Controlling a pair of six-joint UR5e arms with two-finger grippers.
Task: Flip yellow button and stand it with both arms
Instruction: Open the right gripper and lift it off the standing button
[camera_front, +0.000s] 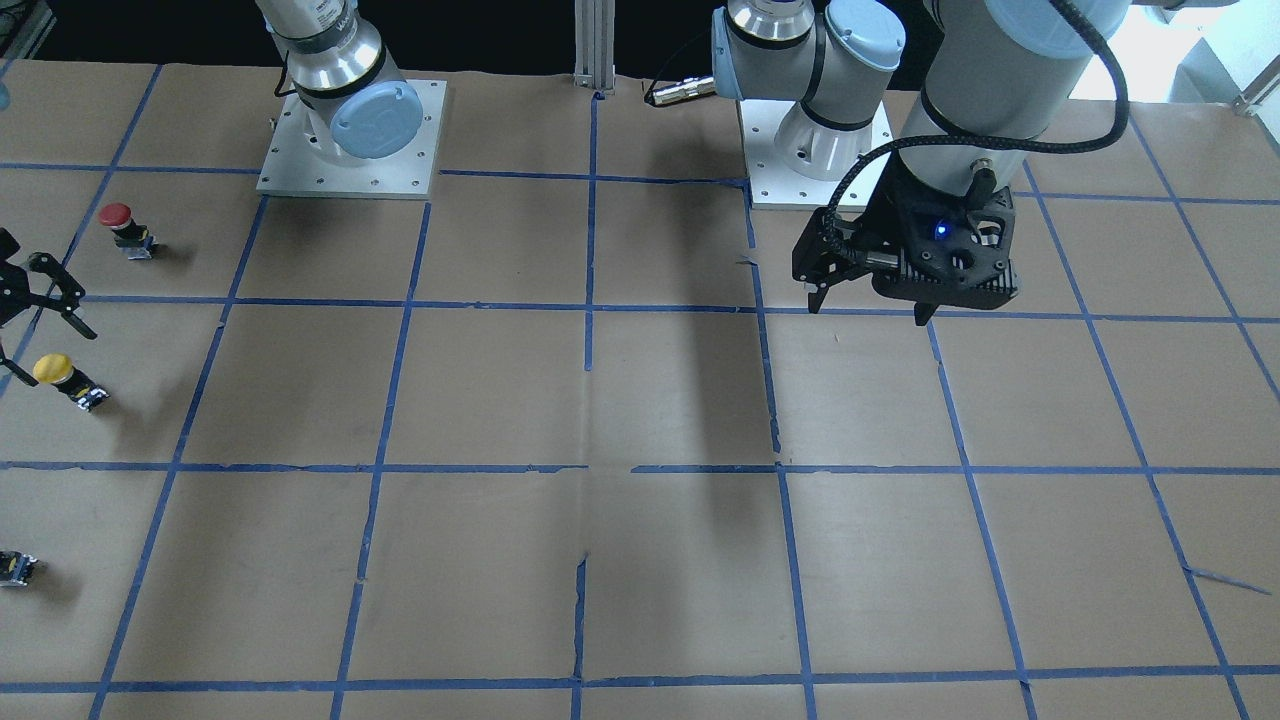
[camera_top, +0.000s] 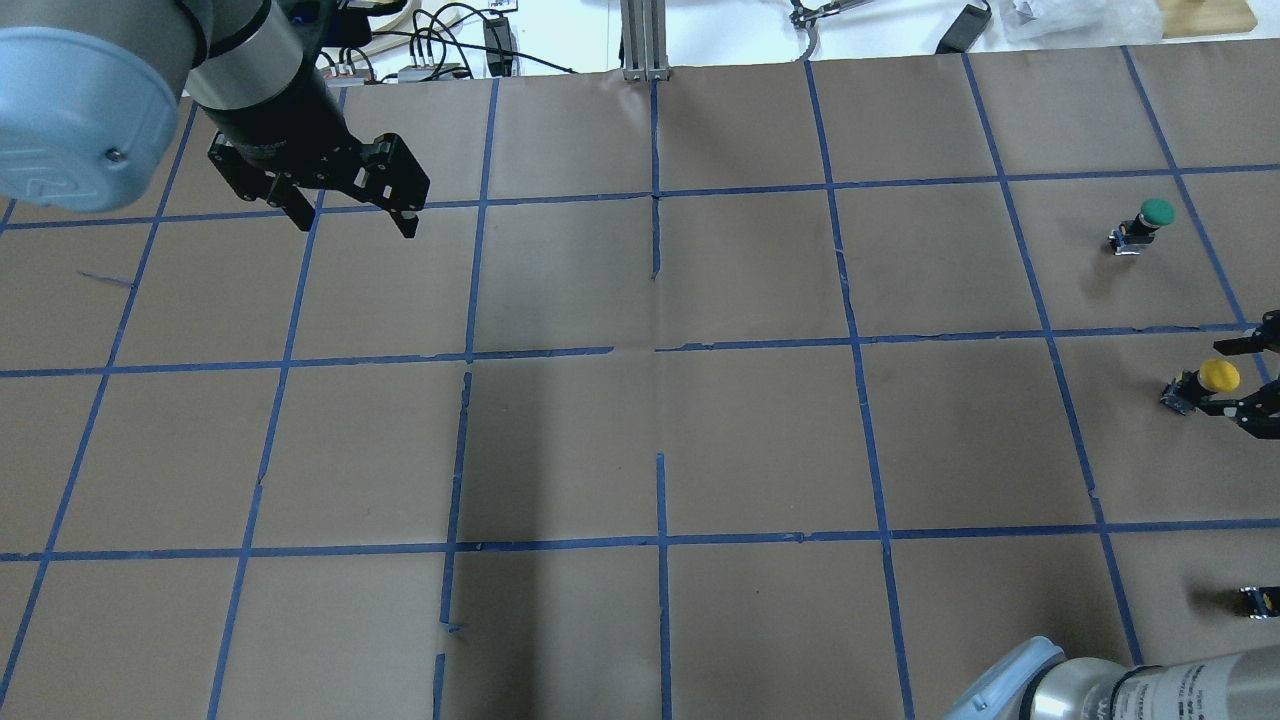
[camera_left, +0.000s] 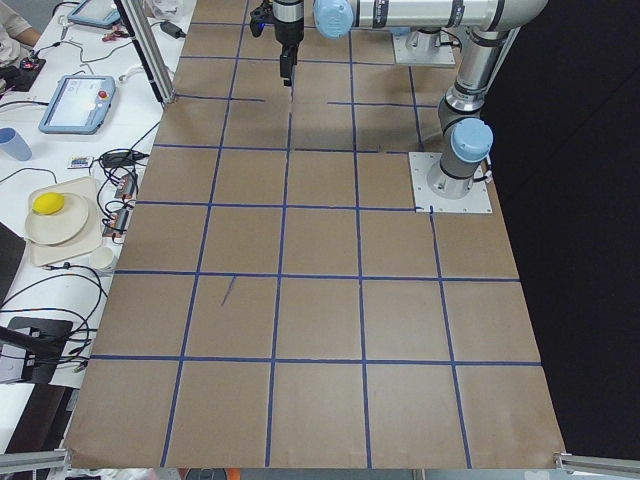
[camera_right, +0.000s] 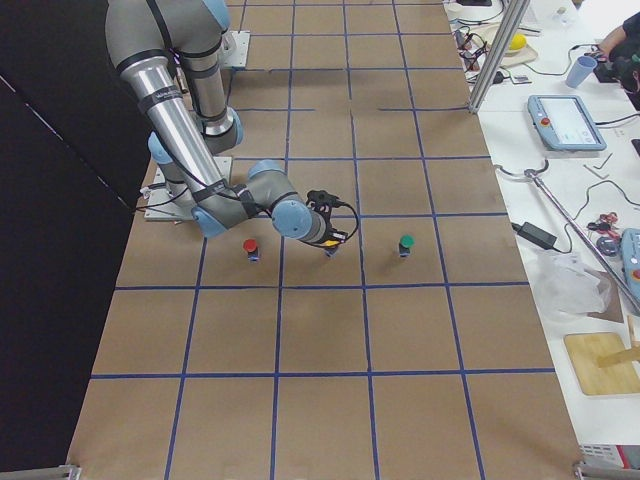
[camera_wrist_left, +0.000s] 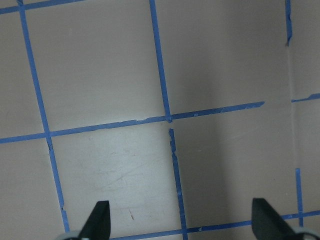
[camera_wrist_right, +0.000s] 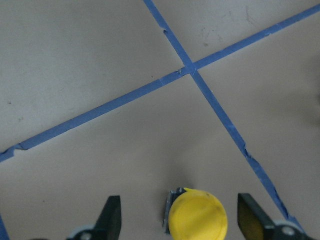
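Looks like the right gripper opening after a grasp, with nothing gripped now. Puts the yellow button (camera_top: 1205, 380) at the 3 o'clock edge of the overhead view, flanked by the right gripper (camera_wrist_right: 178, 197), spread wide and apart from it on both sides. Leaves the left gripper (camera_top: 356, 228) near 10 o'clock, likewise spread and empty, well apart. Next, probably: back the right gripper away, leaving the button on the table. Button looks to be standing, not leaning.
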